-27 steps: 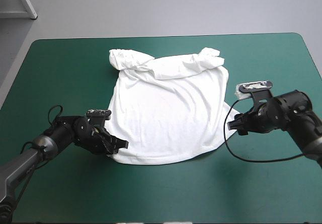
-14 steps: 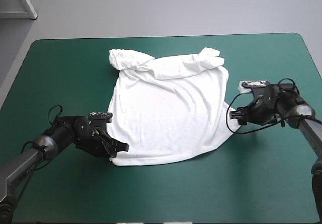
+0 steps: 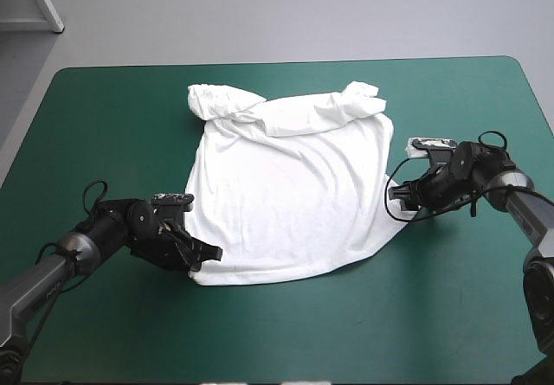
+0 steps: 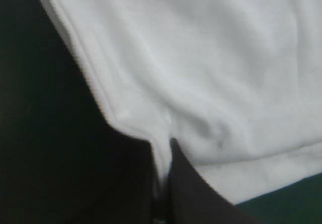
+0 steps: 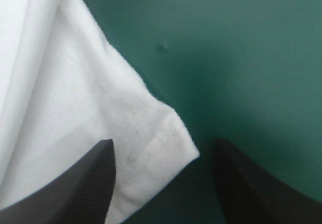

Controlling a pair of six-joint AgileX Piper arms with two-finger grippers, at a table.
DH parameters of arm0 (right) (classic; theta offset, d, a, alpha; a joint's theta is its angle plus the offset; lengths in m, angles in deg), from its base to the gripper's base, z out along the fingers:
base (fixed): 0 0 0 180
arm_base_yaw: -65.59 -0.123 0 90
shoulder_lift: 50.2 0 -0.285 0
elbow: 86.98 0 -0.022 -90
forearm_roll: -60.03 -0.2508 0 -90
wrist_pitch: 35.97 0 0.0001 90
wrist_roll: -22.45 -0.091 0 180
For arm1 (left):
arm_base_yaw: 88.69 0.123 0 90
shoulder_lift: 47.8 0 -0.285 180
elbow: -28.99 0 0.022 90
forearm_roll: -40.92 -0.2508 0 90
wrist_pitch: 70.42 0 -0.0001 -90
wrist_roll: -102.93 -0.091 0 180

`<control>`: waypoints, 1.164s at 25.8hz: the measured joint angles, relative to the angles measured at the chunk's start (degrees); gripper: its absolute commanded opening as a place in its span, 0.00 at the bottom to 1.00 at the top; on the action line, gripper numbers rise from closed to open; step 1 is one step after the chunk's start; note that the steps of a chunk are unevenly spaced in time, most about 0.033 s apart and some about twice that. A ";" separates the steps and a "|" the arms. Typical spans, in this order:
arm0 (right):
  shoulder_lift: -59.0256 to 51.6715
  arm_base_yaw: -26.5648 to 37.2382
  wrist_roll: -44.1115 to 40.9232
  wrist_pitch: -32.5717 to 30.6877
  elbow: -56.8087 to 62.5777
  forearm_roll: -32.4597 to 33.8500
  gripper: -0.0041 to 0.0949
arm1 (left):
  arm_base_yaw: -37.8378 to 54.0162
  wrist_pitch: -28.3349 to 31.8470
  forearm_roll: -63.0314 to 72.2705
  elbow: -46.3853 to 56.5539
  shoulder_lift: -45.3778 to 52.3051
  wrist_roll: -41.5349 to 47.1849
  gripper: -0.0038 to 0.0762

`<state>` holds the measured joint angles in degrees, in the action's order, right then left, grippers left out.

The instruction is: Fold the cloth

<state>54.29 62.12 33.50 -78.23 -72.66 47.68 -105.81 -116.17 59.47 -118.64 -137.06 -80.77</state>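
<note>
White short-sleeved cloth T-shirt [image 3: 290,186] lies spread mostly flat at mid-table on the teal-green table cover [image 3: 112,117], sleeve end twd the far edge, bottom edge twd the robot. Both sleeves [image 3: 223,101] are bunched up at the far end, w/ a band of cloth folded over betw them. Left gripper [image 3: 208,253], black curved fins, sits low at the shirt's near-left corner. In its wrist view the fingers [image 4: 196,194] are all but closed, a thin pinch of white cloth pressed betw them, the rest of the shirt running on ahead. Right gripper [image 3: 398,196] is at the shirt's right side edge, down by the cover. Its fingers [image 5: 95,178] stand wide apart w/ nothing gripped. A stitched corner [image 5: 171,143] of the shirt lies flat on the cover betw them, touching neither. Small bump [image 5: 162,46] in the cover just ahead of that corner.
</note>
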 measured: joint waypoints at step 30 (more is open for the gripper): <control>-25.75 -0.30 -6.24 -16.32 -56.47 -2.54 0.02 | 0.00 -18.59 -21.28 -73.61 11.07 1.99 0.04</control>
<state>28.54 61.83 27.26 -94.55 -129.13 45.13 -105.81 -134.76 38.19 -192.25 -125.99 -78.78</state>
